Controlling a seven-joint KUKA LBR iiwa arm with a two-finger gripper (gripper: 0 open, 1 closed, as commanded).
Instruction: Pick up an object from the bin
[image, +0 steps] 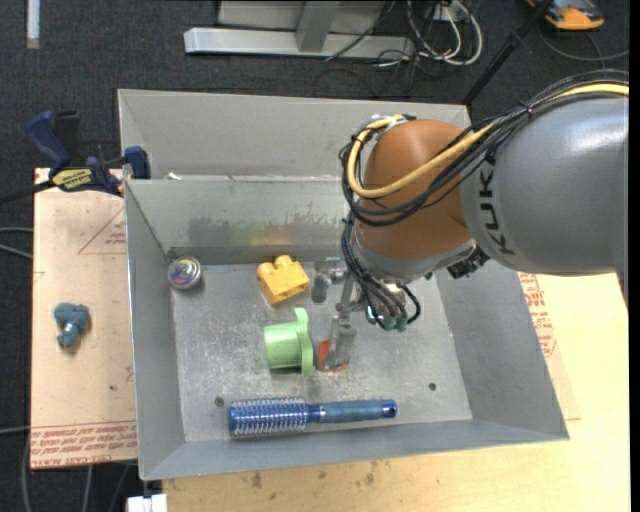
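Robot arm's (420, 190) jaws (parted or closed, impossible to tell) hang at a small red piece (324, 354) just right of the green spool (286, 343); best to grip it squarely, clear of the spool.

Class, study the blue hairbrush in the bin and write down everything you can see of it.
The blue hairbrush looks like plastic. Its bristled head, rough and darker, points to the view's left, and its smooth rounded handle runs to the right. It lies flat on the floor of the bin, lengthwise along the near wall and almost level in the picture. Nothing rests on it. The green cylinder lies behind it, apart. As far as can be seen, it touches only the floor.
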